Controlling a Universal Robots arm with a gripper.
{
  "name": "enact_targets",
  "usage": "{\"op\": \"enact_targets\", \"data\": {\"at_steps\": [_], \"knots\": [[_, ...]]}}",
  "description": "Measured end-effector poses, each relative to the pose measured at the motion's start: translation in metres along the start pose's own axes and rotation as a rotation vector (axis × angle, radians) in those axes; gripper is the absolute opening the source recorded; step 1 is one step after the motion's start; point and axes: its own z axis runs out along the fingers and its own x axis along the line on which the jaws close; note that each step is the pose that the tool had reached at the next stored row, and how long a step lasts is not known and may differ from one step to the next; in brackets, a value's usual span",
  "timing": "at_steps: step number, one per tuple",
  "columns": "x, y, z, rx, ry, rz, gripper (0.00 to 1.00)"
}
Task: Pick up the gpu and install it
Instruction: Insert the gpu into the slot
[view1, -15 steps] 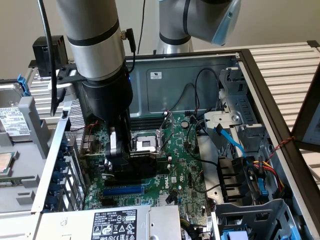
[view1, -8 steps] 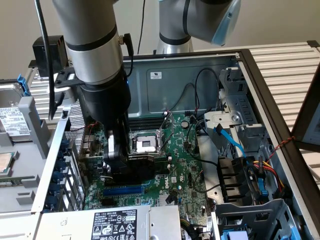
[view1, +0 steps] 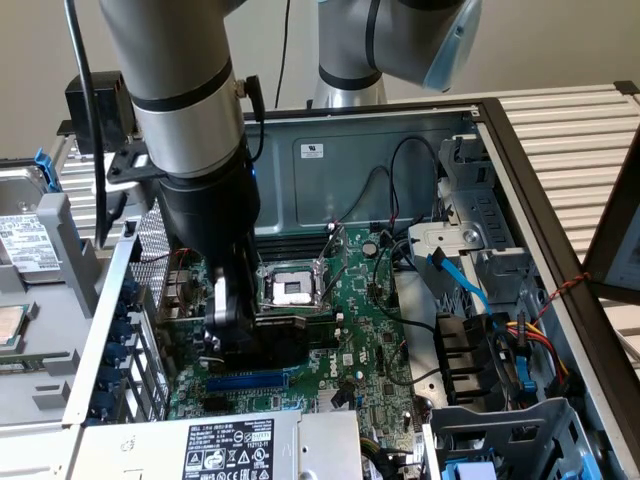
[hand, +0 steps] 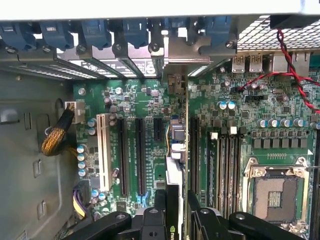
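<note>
Gpu (view1: 282, 340) (hand: 173, 172), a black shroud on a thin green board with a metal bracket at its far end, is clamped edge-on in the end effector (view1: 238, 325) (hand: 176, 216), extending straight ahead of the fingers over the motherboard (view1: 375, 340) (hand: 131, 100) slots.

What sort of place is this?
Probably a workshop bench for computer assembly: an opened computer case, its green circuit board bare, and a robot arm holding a graphics card inside.

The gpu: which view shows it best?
The wrist view: the gpu runs edge-on from the gripper to its bracket, over the motherboard slots. The exterior view shows its black shroud, partly behind the gripper.
</note>
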Motion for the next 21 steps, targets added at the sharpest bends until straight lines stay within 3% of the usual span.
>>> {"op": "enact_targets", "data": {"at_steps": [14, 21], "knots": [[0.0012, 0.0041, 0.0033, -0.0002, 0.0007, 0.008, 0.27], [0.0013, 0.0051, 0.0046, -0.0005, -0.0027, 0.012, 0.27]]}}
